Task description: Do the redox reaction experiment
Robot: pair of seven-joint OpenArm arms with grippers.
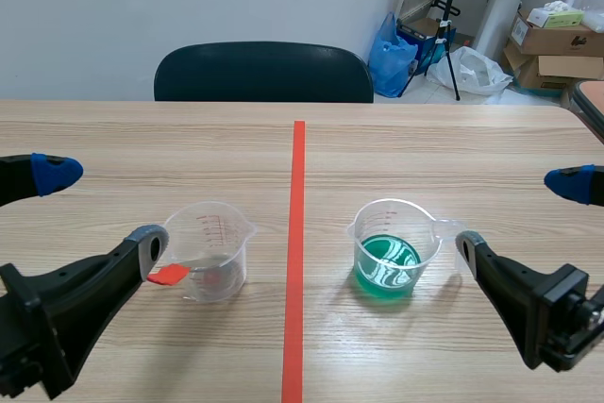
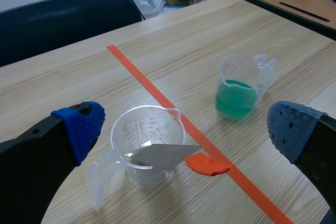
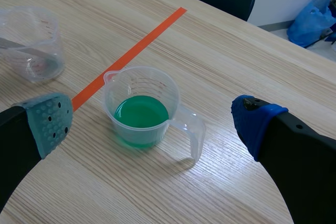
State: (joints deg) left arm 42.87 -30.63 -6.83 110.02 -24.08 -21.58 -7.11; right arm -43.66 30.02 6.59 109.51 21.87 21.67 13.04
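- My left gripper (image 1: 104, 207) is released, its fingers spread to either side of the clear cup (image 1: 209, 252). My right gripper (image 1: 519, 214) is likewise released, straddling the green cup (image 1: 394, 247) and holding nothing.
- Both cups stand upright on the table (image 1: 425, 158), one on each side of the red tape line (image 1: 297, 233) and well apart.
- A grey metal strip (image 2: 163, 155) leans in the clear cup, with its orange-red end (image 2: 207, 164) hanging out over the rim. If I close my left fingers carelessly, a pad could knock that overhanging end and flip the strip out, or tip the cup.
- The green cup looks thin (probably soft plastic, though I cannot confirm it). Too hard a squeeze could buckle its wall and slop the green liquid (image 3: 140, 113) over the rim.
- Its handle (image 3: 191, 129) sticks out on the side of my blue pad (image 3: 257, 121). If I catch the handle first, the cup may spin instead of seating between my fingers.
- Carrying liquid across the line risks a spill on the wood if I tilt early or miss the other cup's mouth.
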